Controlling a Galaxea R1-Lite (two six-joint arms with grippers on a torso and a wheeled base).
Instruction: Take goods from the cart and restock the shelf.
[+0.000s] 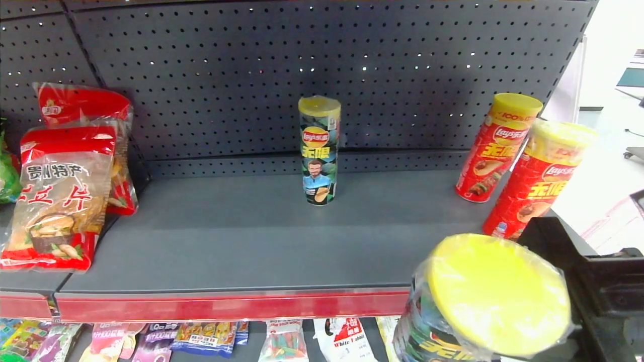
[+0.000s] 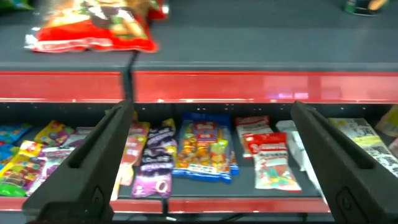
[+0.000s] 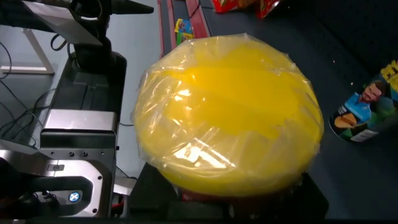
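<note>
Right gripper (image 3: 231, 200) clamps a yellow-lidded chip can (image 1: 495, 294) upright at 5 o'clock, just outside the shelf's red lip (image 1: 226, 305), likely so it lands standing like the matching can (image 1: 318, 151) at 12 o'clock. Bare shelf board (image 1: 402, 241) lies between that can and the red cans (image 1: 495, 148) at 2 o'clock. Left gripper (image 2: 208, 155) hangs spread and empty.

Shelf board (image 1: 226, 251): centre can (image 1: 319, 151) was stood upright at far centre, near back panel (image 1: 226, 75). Two cans were stood at right end, far can (image 1: 498, 146) just behind near can (image 1: 541, 178). Two bags were propped at left end, front bag (image 1: 55, 196) overlapping rear bag (image 1: 85, 108). Raised can (image 1: 493, 301) was seen near right, before shelf's front edge. Packets (image 1: 201, 339) were laid in row on lower shelf beneath.
</note>
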